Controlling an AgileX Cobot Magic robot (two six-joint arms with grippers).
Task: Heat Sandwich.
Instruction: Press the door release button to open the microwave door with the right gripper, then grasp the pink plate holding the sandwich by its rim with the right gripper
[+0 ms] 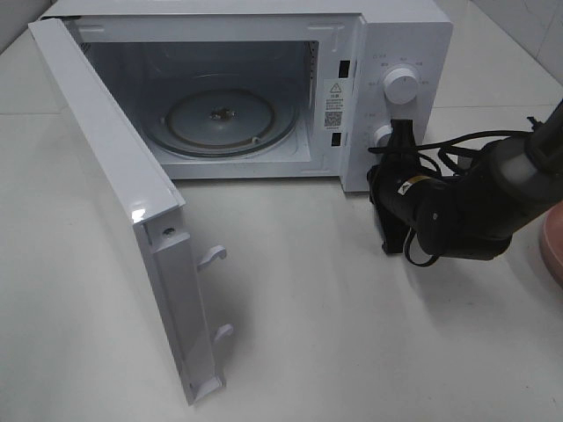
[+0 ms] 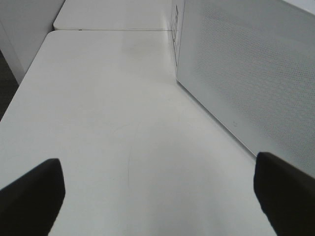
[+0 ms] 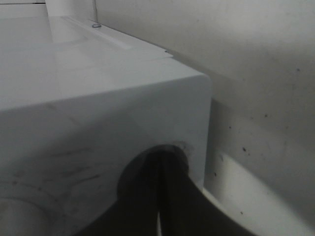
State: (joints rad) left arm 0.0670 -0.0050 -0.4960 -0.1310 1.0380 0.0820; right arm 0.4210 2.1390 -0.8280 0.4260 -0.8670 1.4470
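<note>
The sandwich is out of view in every frame. The white microwave (image 1: 396, 35) stands open, its glass turntable (image 1: 220, 119) bare. My right gripper (image 1: 400, 134) is shut, its tips against the control panel at the lower knob (image 1: 381, 134). The right wrist view shows the closed fingers (image 3: 160, 167) meeting the white panel (image 3: 98, 113). My left gripper (image 2: 157, 196) is open with nothing between its fingers. It hovers over bare table beside the door's perforated outer face (image 2: 246, 69).
The microwave door (image 1: 114, 193) swings far out to the left over the table. The upper knob (image 1: 402, 86) sits above my right gripper. A pink plate edge (image 1: 556, 246) shows at the right border. Black cables (image 1: 457, 149) loop off the right arm.
</note>
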